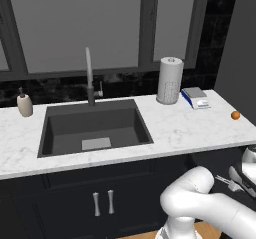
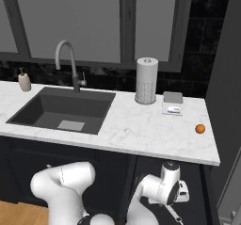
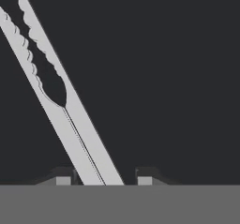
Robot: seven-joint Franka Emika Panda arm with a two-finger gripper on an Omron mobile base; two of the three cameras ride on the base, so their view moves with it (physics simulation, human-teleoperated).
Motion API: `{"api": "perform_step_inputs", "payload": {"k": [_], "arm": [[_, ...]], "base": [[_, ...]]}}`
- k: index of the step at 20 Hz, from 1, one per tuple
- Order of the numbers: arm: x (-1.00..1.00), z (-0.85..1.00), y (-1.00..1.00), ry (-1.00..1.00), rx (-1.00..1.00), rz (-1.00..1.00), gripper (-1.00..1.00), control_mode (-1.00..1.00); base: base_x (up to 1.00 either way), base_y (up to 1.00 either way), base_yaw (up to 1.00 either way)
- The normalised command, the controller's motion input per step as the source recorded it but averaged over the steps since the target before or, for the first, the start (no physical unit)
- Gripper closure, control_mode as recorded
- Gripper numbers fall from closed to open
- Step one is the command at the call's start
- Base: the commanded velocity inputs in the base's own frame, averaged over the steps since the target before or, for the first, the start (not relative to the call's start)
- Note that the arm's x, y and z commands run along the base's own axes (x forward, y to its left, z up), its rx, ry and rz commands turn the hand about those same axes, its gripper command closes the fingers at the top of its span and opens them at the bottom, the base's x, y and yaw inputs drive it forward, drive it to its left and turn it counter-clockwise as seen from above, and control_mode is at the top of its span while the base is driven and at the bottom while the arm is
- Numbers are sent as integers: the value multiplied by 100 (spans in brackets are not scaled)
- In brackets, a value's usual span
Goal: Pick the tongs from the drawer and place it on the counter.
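While the hand [image 1: 239,182] sits low at the right edge of the left base frame, thin silvery tongs [image 1: 223,181] poke from it, below the marble desk [image 1: 175,128]; smooth metal might slip.

At lower centre-right of the right base frame, the hand [image 2: 178,205] hangs under the desk's thick edge [image 2: 155,152], which the tongs [image 2: 174,214] could strike on lifting.

Running from upper left to bottom centre of the hand frame, the scalloped flat tongs [image 3: 70,120] pass between both fingertips [image 3: 63,175] over the dark drawer [image 3: 173,68] floor; whether they are clenched, I cannot tell.

Place: we see a home kitchen | marble tabletop [image 1: 190,128] with dark sink [image 1: 95,128], faucet [image 1: 89,75] | paper towel roll [image 1: 170,80], soap dispenser [image 1: 24,103], navy cabinets [image 1: 100,198]
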Motion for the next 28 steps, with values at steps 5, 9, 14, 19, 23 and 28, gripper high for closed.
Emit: {"api": "perform_step_inputs", "payload": {"k": [5, 9, 14, 19, 23, 28], "arm": [[0, 0, 0, 0, 0, 0, 100, -100], [0, 5, 0, 0, 0, 0, 100, -100], [-6, 64, 0, 2, 0, -6, 100, -100], [-27, 75, 0, 0, 0, -4, 100, -100], [-53, 83, 0, 0, 0, 0, 100, -100], [-45, 61, -1, -1, 0, 0, 100, -100]], "base": [[0, 0, 0], [0, 0, 0], [0, 0, 0], [0, 0, 0], [0, 0, 0], [0, 0, 0]]}}
